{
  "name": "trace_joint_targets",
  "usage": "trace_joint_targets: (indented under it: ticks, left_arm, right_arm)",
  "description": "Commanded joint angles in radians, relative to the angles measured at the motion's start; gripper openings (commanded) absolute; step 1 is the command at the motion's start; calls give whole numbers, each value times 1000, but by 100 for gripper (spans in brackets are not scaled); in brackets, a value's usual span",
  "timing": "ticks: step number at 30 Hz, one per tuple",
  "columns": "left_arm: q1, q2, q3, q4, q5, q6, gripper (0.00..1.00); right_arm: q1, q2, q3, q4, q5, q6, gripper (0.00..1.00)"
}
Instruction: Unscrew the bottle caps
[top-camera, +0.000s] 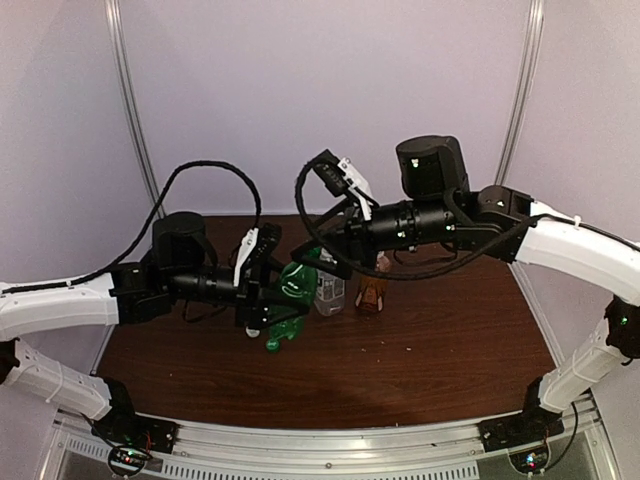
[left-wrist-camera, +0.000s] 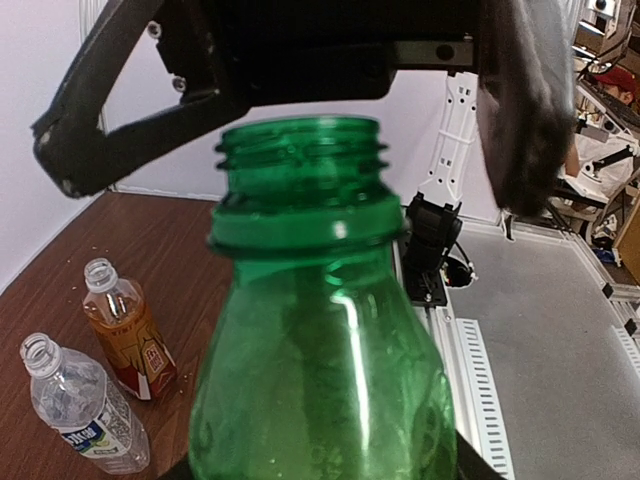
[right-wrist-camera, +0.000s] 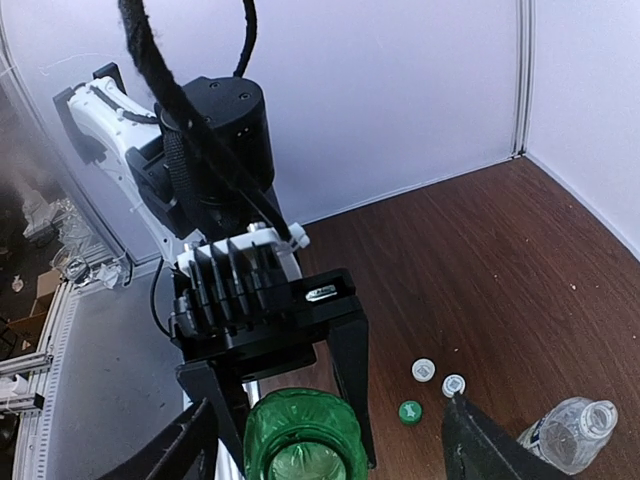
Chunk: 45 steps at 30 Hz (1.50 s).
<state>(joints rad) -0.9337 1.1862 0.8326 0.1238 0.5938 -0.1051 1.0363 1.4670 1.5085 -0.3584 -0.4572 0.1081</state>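
Around the open neck of the translucent green plastic bottle, the right pincer holds its black fingers wide apart. The left pincer is clamped on that bottle's body. The right wrist view shows the small round plastic caps, two white and one green, lying on the dark wooden table near the green bottle. Only the left wrist view shows its bare threads. Beside it are the amber-filled red-labelled bottle and the clear crinkled water bottle, both open-necked.

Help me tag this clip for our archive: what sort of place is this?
Probably a robotics lab test cell. A brown wooden tabletop is boxed in by plain white panels. A left arm and a right arm are mounted at its near edge, and workshop clutter shows beyond.
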Motion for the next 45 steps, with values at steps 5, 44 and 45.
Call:
trace_joint_targets:
  ticks: [5, 44, 45]
  left_arm:
    - [-9, 6, 41, 37, 13, 27, 27]
    - [-9, -5, 38, 15, -34, 43, 27]
    - [-10, -3, 39, 16, -35, 45, 27]
  right_arm:
    - [-2, -10, -11, -33, -61, 8, 69]
    - [-18, 9, -51, -6, -118, 26, 35]
    - [-19, 10, -52, -5, -118, 25, 34]
